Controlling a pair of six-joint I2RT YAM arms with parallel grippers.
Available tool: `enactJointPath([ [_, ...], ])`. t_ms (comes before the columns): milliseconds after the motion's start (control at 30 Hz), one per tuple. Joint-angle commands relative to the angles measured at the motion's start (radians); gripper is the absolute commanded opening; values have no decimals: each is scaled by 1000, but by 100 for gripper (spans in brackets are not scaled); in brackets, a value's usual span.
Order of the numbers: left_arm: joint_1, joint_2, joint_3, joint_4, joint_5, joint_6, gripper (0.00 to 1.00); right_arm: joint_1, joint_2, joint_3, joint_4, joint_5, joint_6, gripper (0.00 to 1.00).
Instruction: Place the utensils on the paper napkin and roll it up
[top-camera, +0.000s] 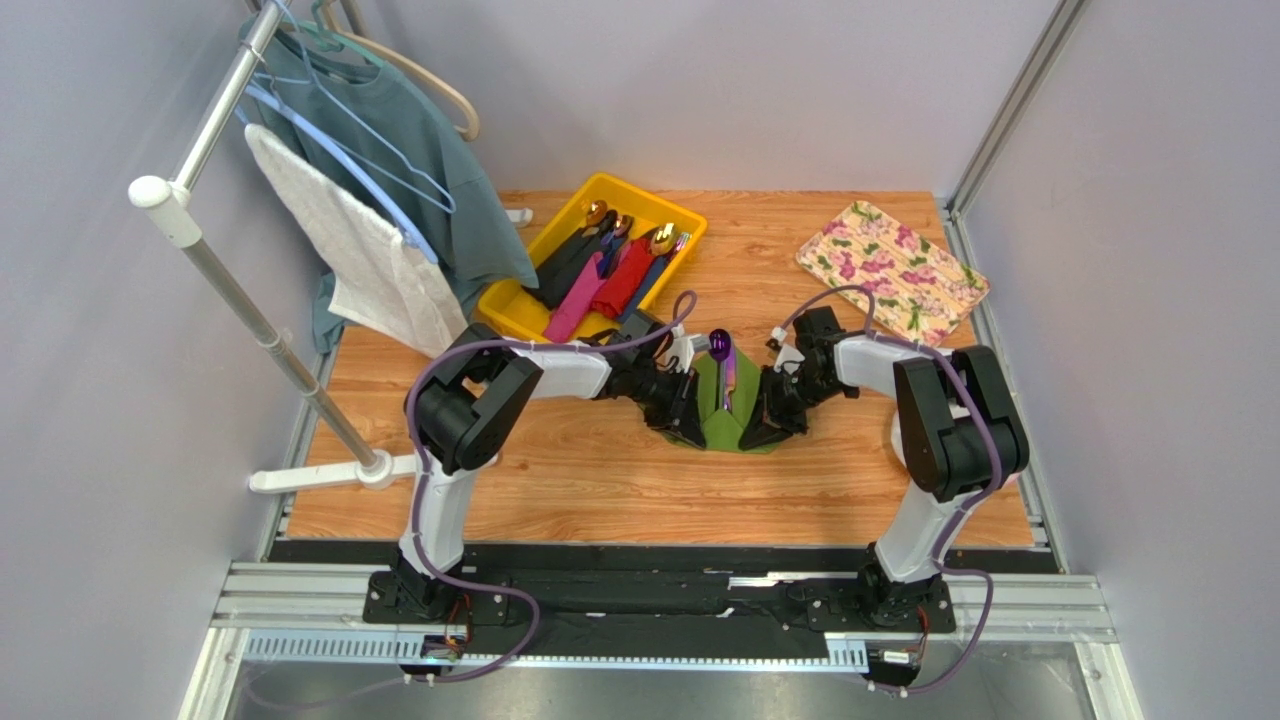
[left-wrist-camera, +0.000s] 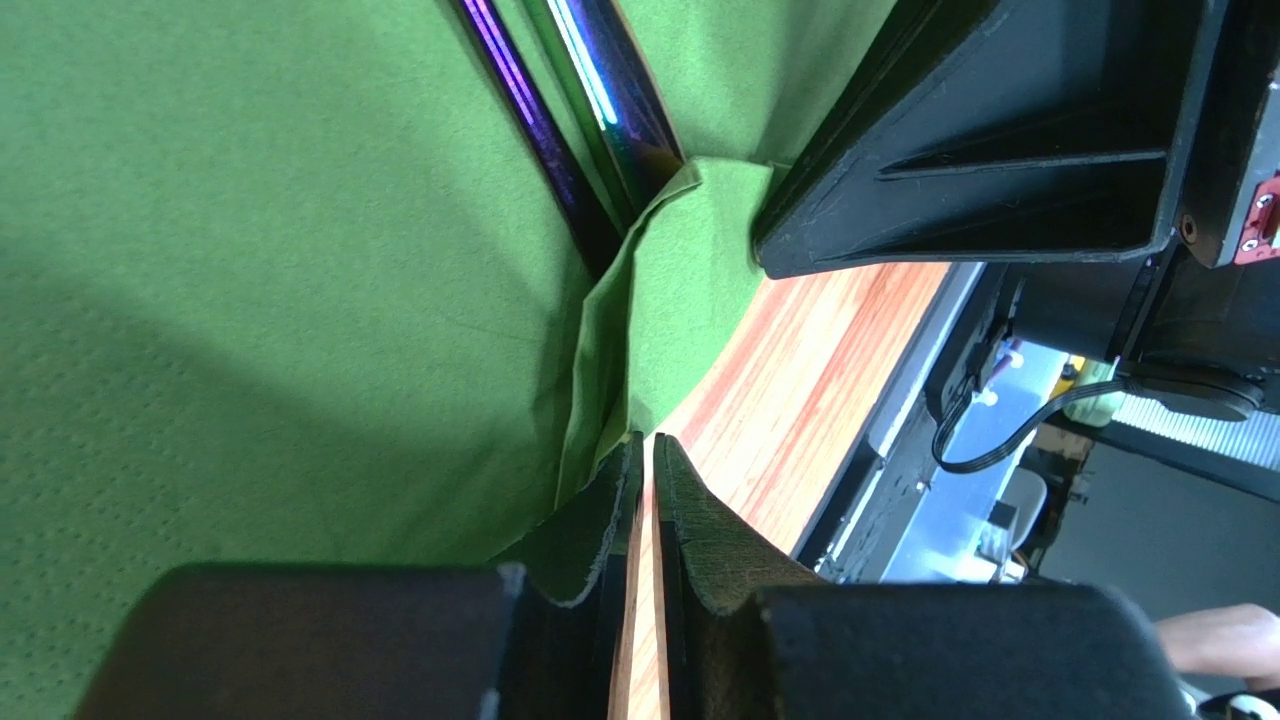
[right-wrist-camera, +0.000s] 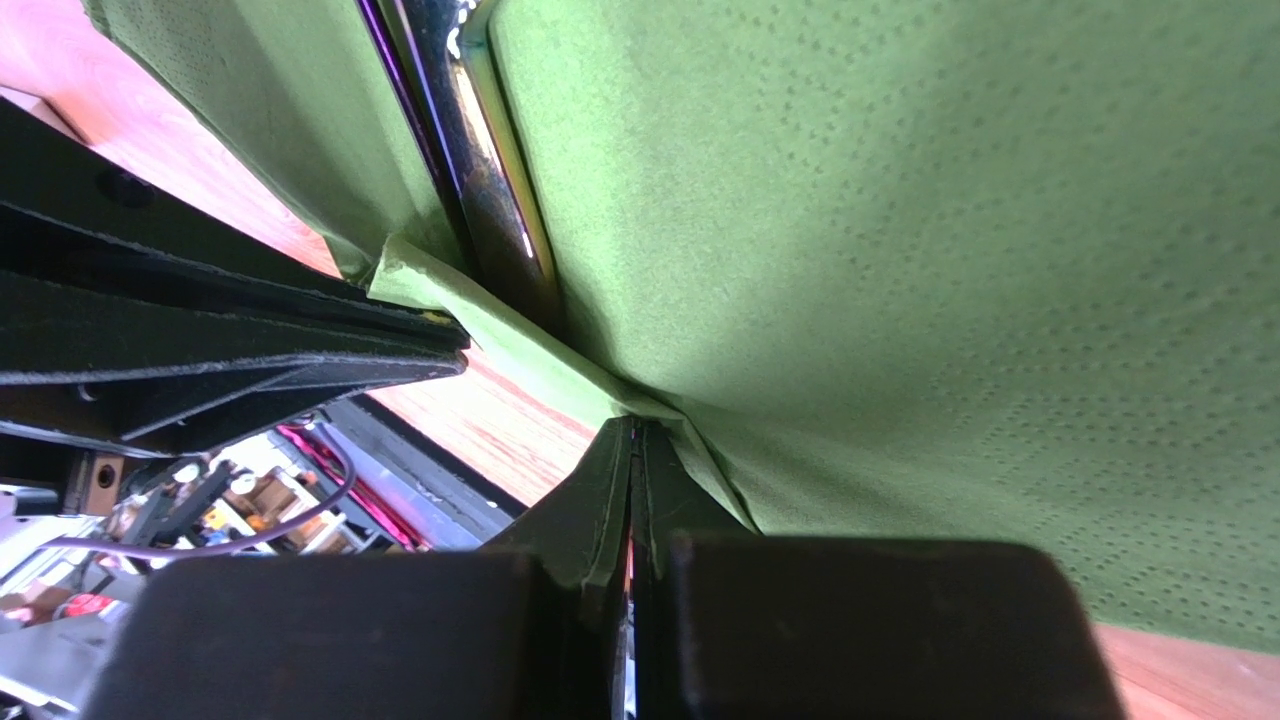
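Top view: my left claw (top-camera: 688, 413) and right claw (top-camera: 763, 417) meet at the near edge of the napkin (top-camera: 724, 428), one on each side. I judge this spacing is meant to start the roll evenly. The utensils (top-camera: 723, 365) lie along the napkin's middle. The tray (top-camera: 529, 308) holds the rest.

Left wrist view: my left claw is nearly closed, and a thin slit shows the tabletop (left-wrist-camera: 781, 405). The raised napkin edge touches the fingertips. I cannot tell whether it is pinched.

Right wrist view: my right claw is fully closed and appears to pinch the napkin edge. The edge is folded up against the utensils, ready to wrap them.
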Motion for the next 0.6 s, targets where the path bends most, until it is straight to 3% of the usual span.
enactJointPath([
  [0, 30, 12, -19, -45, -47, 4, 13, 7, -28, 3, 19, 140, -47, 0],
  [367, 44, 23, -25, -34, -45, -5, 3, 5, -98, 9, -30, 215, -168, 0],
  [567, 43, 29, -19, -34, -41, -6, 0, 23, -161, 46, -36, 113, -162, 0],
])
